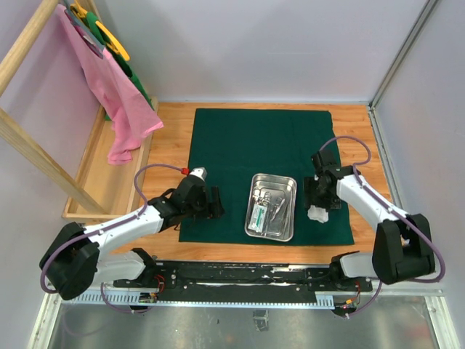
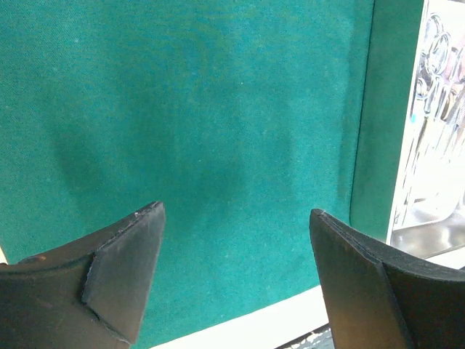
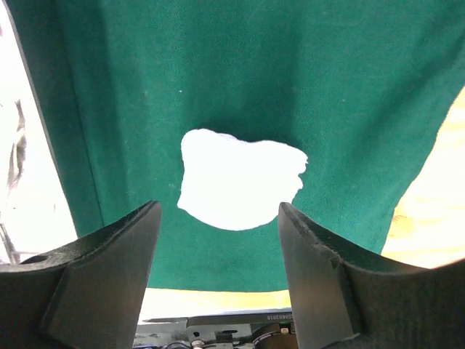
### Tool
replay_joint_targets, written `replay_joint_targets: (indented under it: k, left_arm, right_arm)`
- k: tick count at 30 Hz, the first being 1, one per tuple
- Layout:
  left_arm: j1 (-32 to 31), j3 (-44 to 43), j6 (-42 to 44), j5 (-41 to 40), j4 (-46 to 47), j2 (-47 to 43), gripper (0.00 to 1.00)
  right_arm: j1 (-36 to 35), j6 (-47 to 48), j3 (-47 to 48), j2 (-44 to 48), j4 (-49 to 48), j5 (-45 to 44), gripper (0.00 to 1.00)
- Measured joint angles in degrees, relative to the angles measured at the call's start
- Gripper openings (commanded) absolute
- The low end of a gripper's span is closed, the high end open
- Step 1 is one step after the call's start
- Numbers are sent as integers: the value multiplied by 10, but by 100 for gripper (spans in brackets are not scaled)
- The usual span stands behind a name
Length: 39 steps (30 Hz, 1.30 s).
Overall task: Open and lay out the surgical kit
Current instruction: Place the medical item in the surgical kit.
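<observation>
The dark green cloth wrap (image 1: 254, 153) of the surgical kit lies spread flat on the table. On it stands the shiny steel tray (image 1: 290, 183), holding slim steel clamps (image 1: 276, 206) and a small white packet (image 1: 258, 216). A white gauze wad (image 1: 317, 213) lies on the cloth right of the tray, and in the right wrist view the gauze (image 3: 240, 187) rests just beyond my fingertips. My right gripper (image 3: 218, 211) is open above it, holding nothing. My left gripper (image 2: 236, 214) is open over bare cloth (image 2: 203, 123) left of the tray (image 2: 429, 225).
A wooden rack (image 1: 29, 138) with pink (image 1: 109, 87) and green garments stands at the far left, over a wooden tray (image 1: 102, 174). A metal rail (image 1: 247, 273) runs along the near edge. Walls close in the back and right sides.
</observation>
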State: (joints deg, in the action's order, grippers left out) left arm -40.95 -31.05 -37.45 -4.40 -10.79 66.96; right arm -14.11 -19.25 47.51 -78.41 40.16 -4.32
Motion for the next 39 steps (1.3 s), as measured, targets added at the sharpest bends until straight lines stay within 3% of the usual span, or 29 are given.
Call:
replay_joint_targets:
  k: [3, 9, 12, 30, 39]
  left_arm:
    - [0, 0, -1, -3, -3, -2, 85]
    - [0, 0, -1, -8, -11, -3, 85]
    - [0, 0, -1, -9, -14, -3, 85]
    - [0, 0, -1, -10, -16, -3, 85]
    - [0, 0, -1, -10, -16, -3, 85]
  right_arm:
    - [0, 0, 4, 35, 12, -3, 63]
    - [0, -5, 11, 65, 18, -13, 26]
    - [0, -9, 11, 57, 17, -13, 19]
    - [2, -49, -51, -13, -46, -12, 23]
    - [3, -54, -44, 49, -3, -12, 39]
